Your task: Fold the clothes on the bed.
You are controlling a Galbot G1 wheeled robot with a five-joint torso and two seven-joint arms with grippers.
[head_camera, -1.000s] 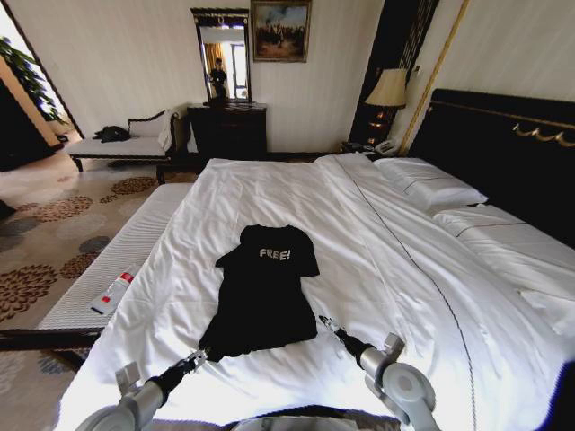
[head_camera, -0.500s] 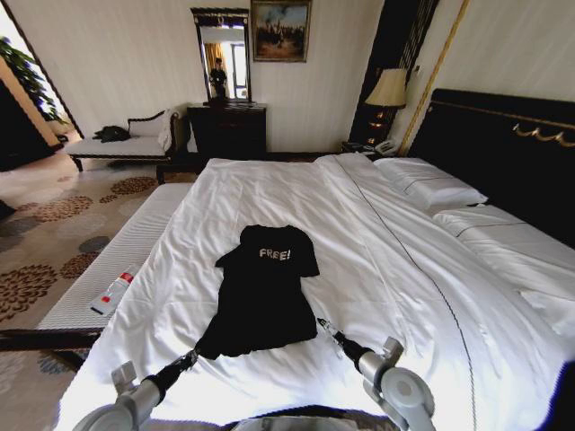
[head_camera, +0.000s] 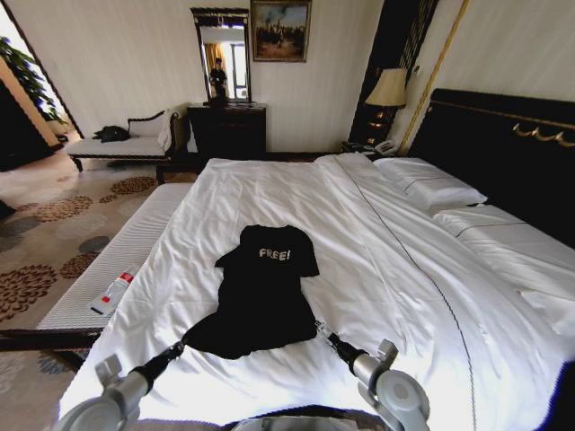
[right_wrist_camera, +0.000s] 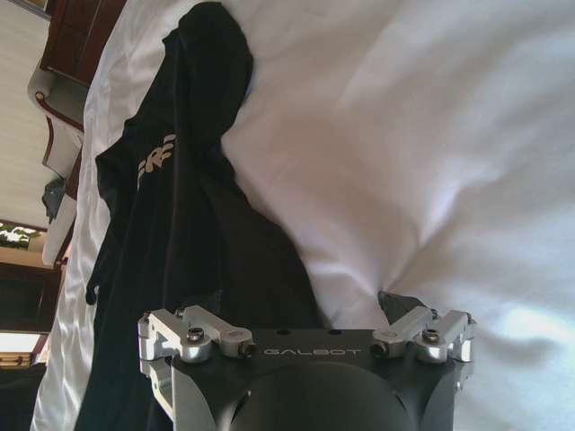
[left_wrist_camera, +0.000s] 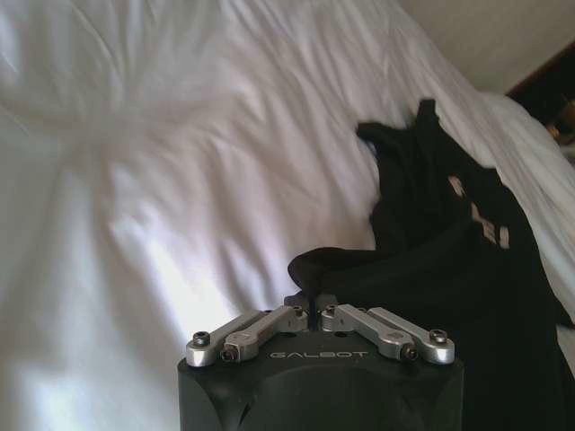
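so the black FREE! T-shirt [head_camera: 260,292] lay lengthwise mid-bed [head_camera: 386,269], collar away from the robot, left tool [left_wrist_camera: 310,316] pinched shut on its near-left hem corner, right tool [head_camera: 321,333] at the near-right corner, grip unclear.

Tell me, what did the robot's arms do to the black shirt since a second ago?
The left tool, shut on the T-shirt hem corner, pulled it outward to the robot's left, stretching the hem wider. The right tool moved in a little to the other corner. The chest and sleeves stayed put on the bed.
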